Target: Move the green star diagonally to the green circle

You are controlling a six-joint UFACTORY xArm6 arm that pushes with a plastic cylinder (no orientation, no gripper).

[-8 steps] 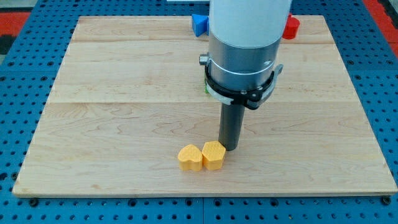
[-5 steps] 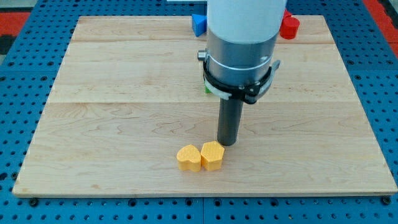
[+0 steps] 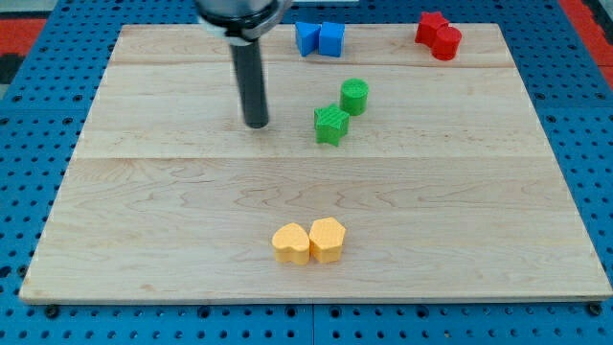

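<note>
Green star (image 3: 331,125) sits just below-left of the green circle (image 3: 354,96), nearly touching. My tip (image 3: 256,124) is in motion at the star's left, apart from it. No pincer here, only a rod.

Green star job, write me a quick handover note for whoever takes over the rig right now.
My tip is moving over the board to the view's left of the green star, apart from it, touching no block.
The green star sits just below and left of the green circle, diagonal to it; they look nearly touching or touching.
Done: the star appears to be in its diagonal spot by the circle.
Left: probably nothing but a check of the placement.
Elsewhere: two blue blocks and two red blocks at the view's top, two yellow blocks near the bottom.
</note>
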